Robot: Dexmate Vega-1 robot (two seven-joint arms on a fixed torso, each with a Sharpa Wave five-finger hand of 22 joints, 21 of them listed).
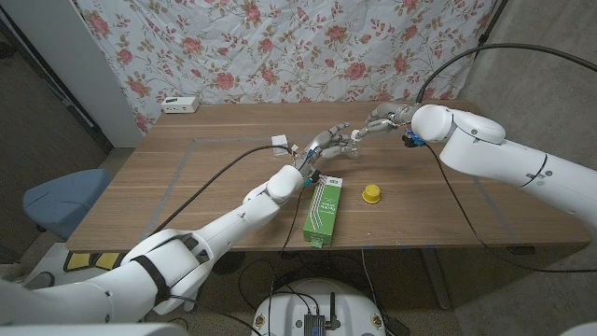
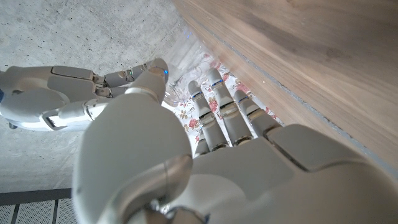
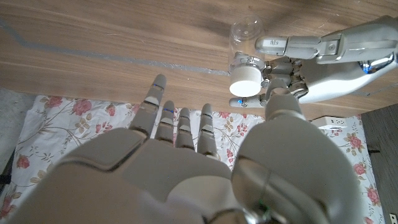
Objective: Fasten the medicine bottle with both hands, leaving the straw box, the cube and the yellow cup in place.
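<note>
Right wrist view: medicine bottle (image 3: 245, 59) clamped by left hand (image 3: 311, 65) fingers (image 3: 283, 45), white cap (image 3: 244, 79) beyond right hand (image 3: 180, 168) fingers (image 3: 180, 127), spread apart, empty. Best closed squarely round cap before twisting, bottle kept steady.

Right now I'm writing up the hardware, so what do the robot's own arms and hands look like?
Both arms are glossy white, rounded shells. The left arm has a black band near the shoulder and a dark cable alongside. The right arm shows a blue fitting at the wrist. The hands are white-grey; the fingers carry thin blue lines.
</note>
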